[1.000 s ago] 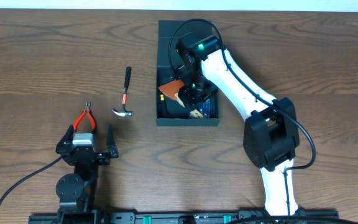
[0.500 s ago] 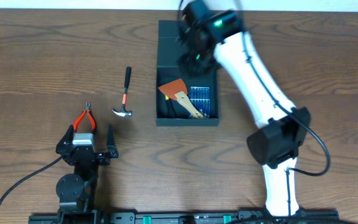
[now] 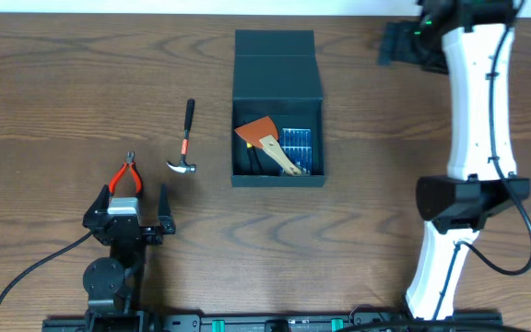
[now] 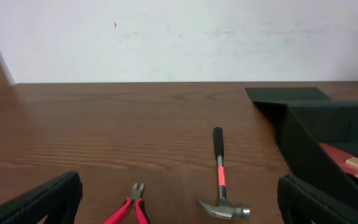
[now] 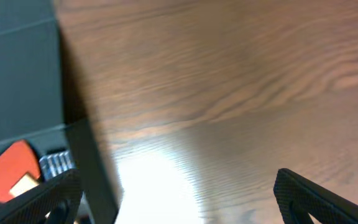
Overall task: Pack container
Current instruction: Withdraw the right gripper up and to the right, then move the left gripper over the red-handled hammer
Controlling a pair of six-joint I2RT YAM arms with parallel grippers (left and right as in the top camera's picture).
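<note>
Wood bench (image 3: 63,74) | container (image 3: 278,181) mid-bench, lid open, scraper (image 3: 264,136) inside | R hand (image 5: 179,196) just pulled out to its 2 o'clock, jaws wide, empty: item dropped | L hand (image 3: 129,205) open, idle | I've hammer (image 3: 185,143), pliers (image 3: 127,175) at 9 o'clock left.

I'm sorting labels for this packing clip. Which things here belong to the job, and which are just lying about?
Job in hand:
- container, lid open
- scraper and drill-bit case, already inside it

Lying about:
- hammer
- pliers
Both lie loose on the table left of the container, untouched; probably next to be packed.
</note>
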